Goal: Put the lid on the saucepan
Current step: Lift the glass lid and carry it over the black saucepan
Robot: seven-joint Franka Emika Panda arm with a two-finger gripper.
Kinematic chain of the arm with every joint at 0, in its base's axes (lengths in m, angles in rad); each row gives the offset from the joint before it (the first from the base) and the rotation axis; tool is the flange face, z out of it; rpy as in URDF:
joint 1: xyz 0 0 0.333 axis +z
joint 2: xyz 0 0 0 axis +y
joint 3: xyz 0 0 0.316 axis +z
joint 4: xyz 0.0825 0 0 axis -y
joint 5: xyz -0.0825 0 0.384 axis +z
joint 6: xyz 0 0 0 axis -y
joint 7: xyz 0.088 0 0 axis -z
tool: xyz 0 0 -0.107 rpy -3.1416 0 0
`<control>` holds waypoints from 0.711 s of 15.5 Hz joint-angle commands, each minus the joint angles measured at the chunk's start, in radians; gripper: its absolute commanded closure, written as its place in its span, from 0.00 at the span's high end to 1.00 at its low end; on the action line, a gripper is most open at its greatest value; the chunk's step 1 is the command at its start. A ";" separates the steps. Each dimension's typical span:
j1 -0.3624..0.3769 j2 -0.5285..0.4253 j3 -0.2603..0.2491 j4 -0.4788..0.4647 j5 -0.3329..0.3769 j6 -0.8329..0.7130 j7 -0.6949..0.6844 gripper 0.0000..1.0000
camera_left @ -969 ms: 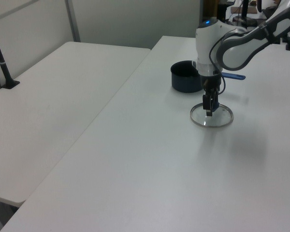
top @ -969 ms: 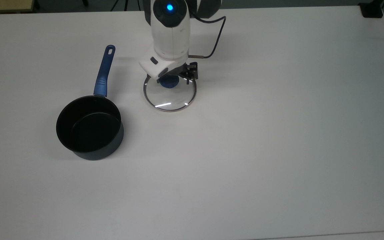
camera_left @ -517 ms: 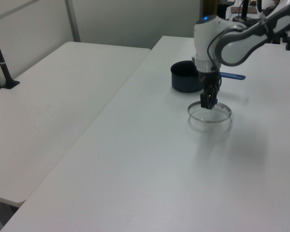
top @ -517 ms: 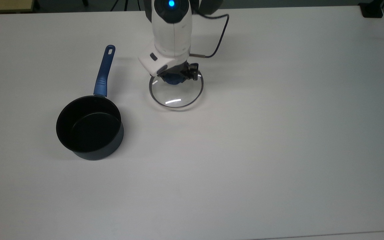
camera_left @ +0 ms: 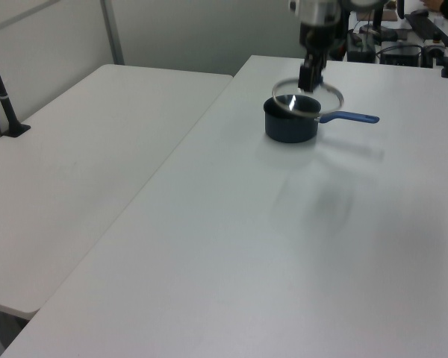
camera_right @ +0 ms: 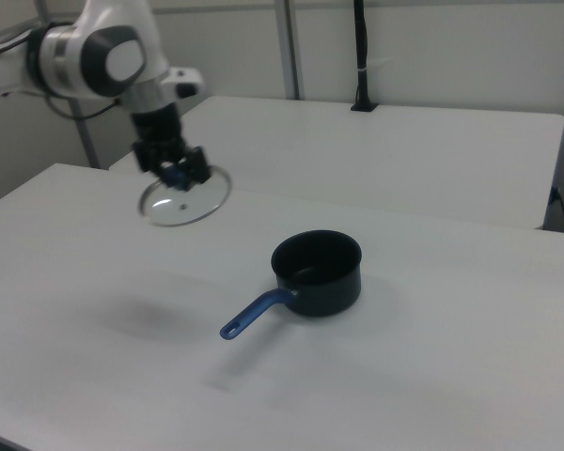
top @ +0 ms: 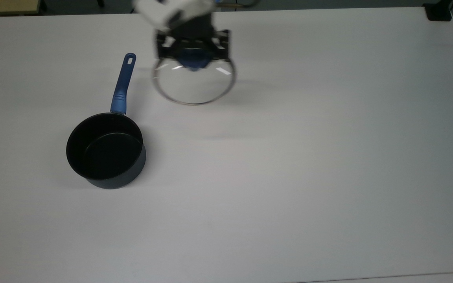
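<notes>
Lid [top: 193,83]: a second ago flat on the table [top: 289,157], now lifted clear, hanging tilted from its blue knob [top: 192,58]; gripper [top: 192,49] clamped on that knob; we judge the pickup done, carry and placing remaining. Saucepan [top: 105,150]: uncovered, well to the top view's left and nearer, handle [top: 123,84] pointing far. Arm cut off at top view's upper edge; lid lettering illegible.

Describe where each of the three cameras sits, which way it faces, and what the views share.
Top view: high above the table, looking down; gripper holding the lid at the frame's upper edge.
Left view: raised beside the table, looking along it at the saucepan; wrist and gripper show.
Right view: raised on another side, looking across; part of the forearm shows.
All three share the lifted lid and the saucepan.
</notes>
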 commanded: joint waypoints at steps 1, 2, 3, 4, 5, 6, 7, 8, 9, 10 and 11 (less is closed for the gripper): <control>-0.119 0.165 -0.038 0.218 0.028 0.056 -0.055 0.34; -0.128 0.196 -0.058 0.235 0.026 0.092 -0.055 0.33; -0.130 0.225 -0.081 0.243 0.025 0.135 -0.054 0.33; -0.130 0.256 -0.104 0.249 0.023 0.182 -0.051 0.31; -0.130 0.288 -0.120 0.264 0.023 0.211 -0.046 0.31; -0.128 0.317 -0.133 0.273 0.023 0.227 -0.029 0.31; -0.128 0.337 -0.143 0.274 0.022 0.245 -0.011 0.31; -0.128 0.351 -0.146 0.271 0.020 0.264 -0.009 0.31; -0.128 0.362 -0.147 0.266 0.017 0.270 -0.009 0.31; -0.128 0.370 -0.147 0.261 0.016 0.270 -0.012 0.31; -0.128 0.368 -0.147 0.245 0.004 0.269 -0.014 0.31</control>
